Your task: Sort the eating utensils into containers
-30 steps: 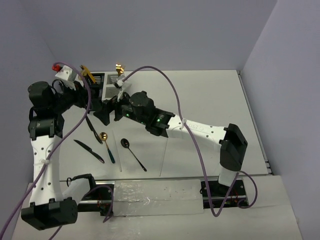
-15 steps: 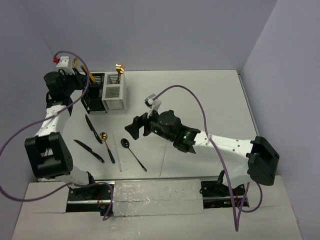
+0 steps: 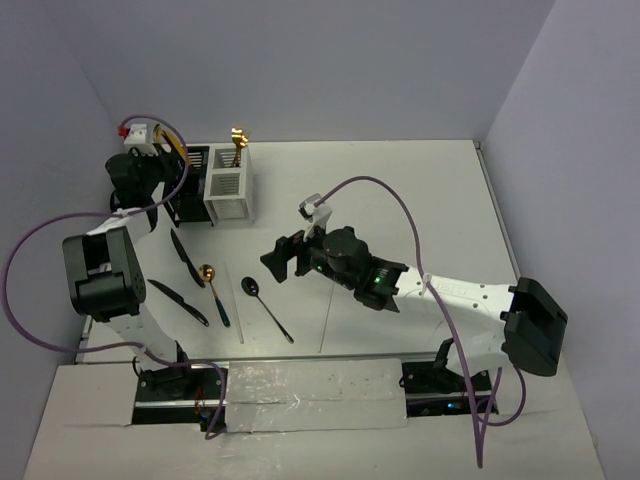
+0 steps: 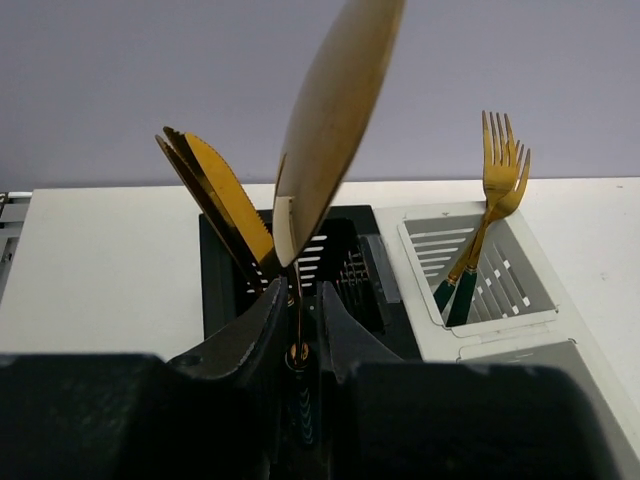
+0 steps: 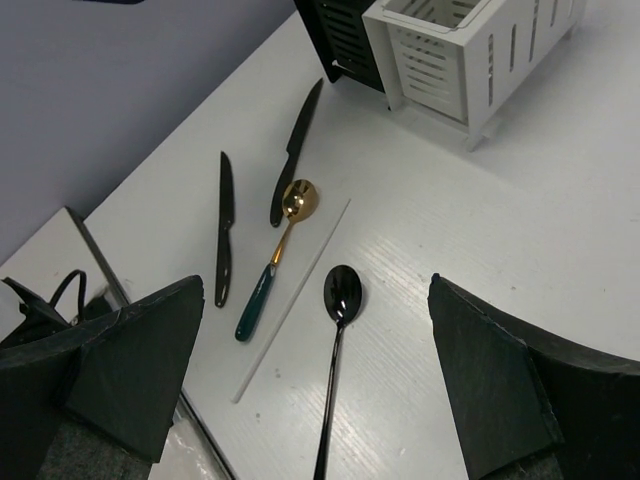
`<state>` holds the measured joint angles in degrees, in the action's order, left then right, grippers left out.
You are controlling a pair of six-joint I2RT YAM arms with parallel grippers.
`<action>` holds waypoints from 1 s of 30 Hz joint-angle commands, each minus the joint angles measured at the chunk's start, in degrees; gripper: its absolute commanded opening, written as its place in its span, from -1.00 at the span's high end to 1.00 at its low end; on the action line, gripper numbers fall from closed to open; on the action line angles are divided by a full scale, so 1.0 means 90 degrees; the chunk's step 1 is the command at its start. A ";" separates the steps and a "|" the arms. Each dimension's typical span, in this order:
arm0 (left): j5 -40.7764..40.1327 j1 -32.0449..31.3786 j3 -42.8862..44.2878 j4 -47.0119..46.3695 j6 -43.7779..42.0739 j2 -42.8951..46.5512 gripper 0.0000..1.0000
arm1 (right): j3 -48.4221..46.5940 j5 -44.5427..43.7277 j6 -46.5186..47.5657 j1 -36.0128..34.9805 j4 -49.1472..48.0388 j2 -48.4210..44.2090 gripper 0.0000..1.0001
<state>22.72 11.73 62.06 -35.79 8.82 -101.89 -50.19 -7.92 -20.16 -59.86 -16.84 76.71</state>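
My left gripper (image 4: 300, 298) is shut on the dark handle of a gold knife (image 4: 335, 120), blade up, just above the black caddy (image 4: 345, 262); it also shows in the top view (image 3: 160, 165). That caddy holds gold knives (image 4: 215, 195). The joined white caddy (image 4: 520, 300) holds gold forks (image 4: 500, 170). My right gripper (image 5: 320, 375) is wide open and empty above a black spoon (image 5: 338, 300). On the table lie a gold spoon with a green handle (image 5: 280, 235), two black knives (image 5: 224, 235) (image 5: 296, 150) and a white stick (image 5: 295, 300).
The caddies (image 3: 228, 185) stand at the table's back left, near the left wall. A second white stick (image 3: 327, 322) lies right of the black spoon (image 3: 265, 305). Both arms' purple cables loop over the table.
My right gripper has pulled back from the caddies to the middle of the table. My left arm has swung to the back left, carrying the gold knife over the black caddy.
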 commanded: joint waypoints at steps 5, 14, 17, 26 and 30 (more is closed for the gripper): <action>-0.0210 -0.0004 -0.0431 -0.1433 -0.0023 -0.0261 0.82 | -0.0135 -0.0301 0.0180 -0.0039 0.0123 -0.0359 -1.00; -0.0240 0.0045 -0.0744 -0.1678 0.0279 -0.0495 0.50 | -0.0185 -0.0770 -0.0025 -0.0039 0.0649 -0.0476 -1.00; -0.0210 0.0093 -0.0792 -0.1687 0.0407 -0.0515 0.36 | -0.0194 -0.1023 -0.0103 -0.0039 0.0874 -0.0544 -1.00; -0.0590 0.0142 -0.0685 -0.0849 0.0514 0.0127 -0.05 | -0.0009 -0.2329 -0.0494 -0.0029 0.1624 -0.0886 -1.00; -0.0757 0.0152 -0.0743 -0.0594 0.0622 0.0763 -0.20 | 0.0040 -0.3200 -0.1379 -0.0029 0.2445 -0.1081 -1.00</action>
<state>17.98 12.56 54.13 -42.24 12.95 -101.43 -50.15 -27.33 -25.98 -59.86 -1.06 69.43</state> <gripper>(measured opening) 0.589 0.999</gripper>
